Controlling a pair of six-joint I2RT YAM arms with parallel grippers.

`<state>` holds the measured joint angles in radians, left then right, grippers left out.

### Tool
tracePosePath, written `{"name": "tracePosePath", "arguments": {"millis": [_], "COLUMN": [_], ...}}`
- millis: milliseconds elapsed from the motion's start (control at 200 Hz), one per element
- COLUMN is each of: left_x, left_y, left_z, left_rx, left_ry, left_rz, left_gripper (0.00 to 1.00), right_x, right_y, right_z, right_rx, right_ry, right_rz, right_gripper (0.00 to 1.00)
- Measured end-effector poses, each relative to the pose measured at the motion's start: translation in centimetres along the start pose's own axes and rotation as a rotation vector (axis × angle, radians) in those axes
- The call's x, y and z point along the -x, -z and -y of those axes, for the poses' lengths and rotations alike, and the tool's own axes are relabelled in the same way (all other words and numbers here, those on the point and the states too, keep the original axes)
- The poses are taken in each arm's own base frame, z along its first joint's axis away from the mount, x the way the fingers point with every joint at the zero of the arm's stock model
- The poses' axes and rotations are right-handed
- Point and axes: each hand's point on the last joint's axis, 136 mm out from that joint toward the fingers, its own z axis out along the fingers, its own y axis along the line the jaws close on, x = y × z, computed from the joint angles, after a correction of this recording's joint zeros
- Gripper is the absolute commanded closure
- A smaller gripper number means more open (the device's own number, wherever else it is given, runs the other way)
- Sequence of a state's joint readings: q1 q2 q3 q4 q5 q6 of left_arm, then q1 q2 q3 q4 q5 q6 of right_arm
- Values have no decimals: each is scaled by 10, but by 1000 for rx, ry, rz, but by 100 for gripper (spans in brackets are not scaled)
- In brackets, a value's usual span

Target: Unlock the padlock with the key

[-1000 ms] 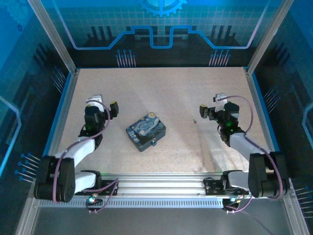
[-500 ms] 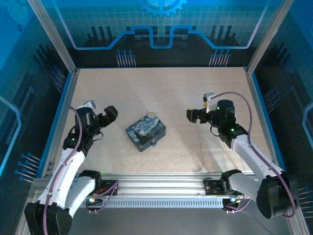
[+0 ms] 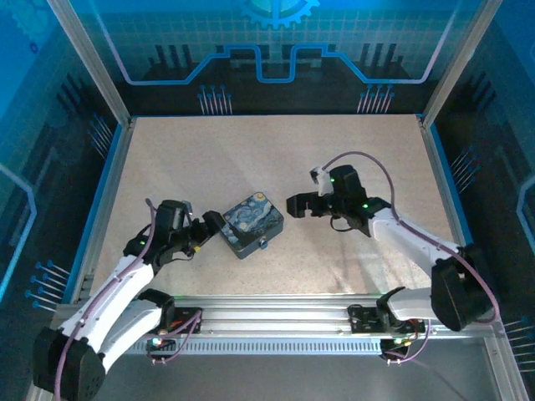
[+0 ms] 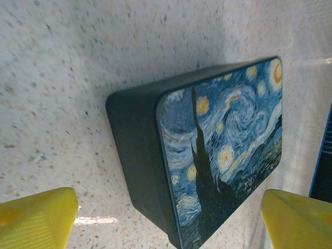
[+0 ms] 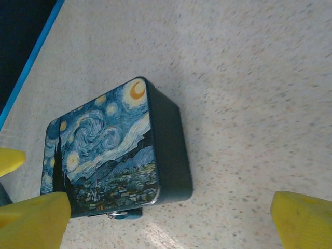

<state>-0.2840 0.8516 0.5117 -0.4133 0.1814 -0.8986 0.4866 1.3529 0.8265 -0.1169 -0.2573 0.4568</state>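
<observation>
The rectangular tin printed with a swirling blue-and-yellow night sky (image 3: pixel 249 222) lies flat on the speckled beige table (image 3: pixel 251 150), turned so its long axis runs from near-left to far-right. The tiny blue blocky padlock (image 3: pixel 263 244) hangs at the middle of the tin's long side wall that faces the arm bases, touching that wall and resting low by the tabletop. The small dark metal key is too small to pick out, so where it lies cannot be told

The left gripper (image 3: pixel 204 233) sits just beside the tin's near-left short end, and its yellow-tipped fingers (image 4: pixel 36 220) are spread wide with nothing between them but the tin's dark side wall ahead. The right gripper (image 3: pixel 293 205) sits just beside the opposite, far-right short end, its fingers (image 5: pixel 303 220) likewise spread wide and holding nothing

So each gripper faces an end of the tin, while the padlock is round the corner from both, on the long side between them. In the right wrist view it shows under the painting's lower edge, off toward the left finger; the right gripper looks slightly the nearer. Reaching the padlock would likely mean swinging toward the near side instead of pushing straight in, and the key must be found first
</observation>
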Motion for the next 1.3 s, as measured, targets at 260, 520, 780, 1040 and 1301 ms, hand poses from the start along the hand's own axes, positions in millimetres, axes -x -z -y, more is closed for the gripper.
{"name": "tracePosePath", "arguments": {"millis": [260, 520, 780, 1040, 1301], "left_x": [-10, -8, -10, -1, 14], "left_y": [-19, -32, -48, -60, -76], "left_z": [9, 17, 16, 24, 38], "left_rx": [-43, -83, -81, -53, -32], "left_ry": [27, 54, 59, 49, 14], "left_rz": [-55, -71, -105, -119, -120], "left_gripper": [9, 14, 16, 16, 16], "right_x": [-7, -19, -32, -34, -42], "right_y": [-42, -76, -87, -82, -70], "right_z": [-13, -30, -39, -34, -28], "right_rx": [45, 101, 133, 107, 78], "right_ry": [-41, -49, -66, -67, -79], "right_rz": [-111, -207, -262, -246, -239], "right_gripper": [0, 4, 9, 12, 12]}}
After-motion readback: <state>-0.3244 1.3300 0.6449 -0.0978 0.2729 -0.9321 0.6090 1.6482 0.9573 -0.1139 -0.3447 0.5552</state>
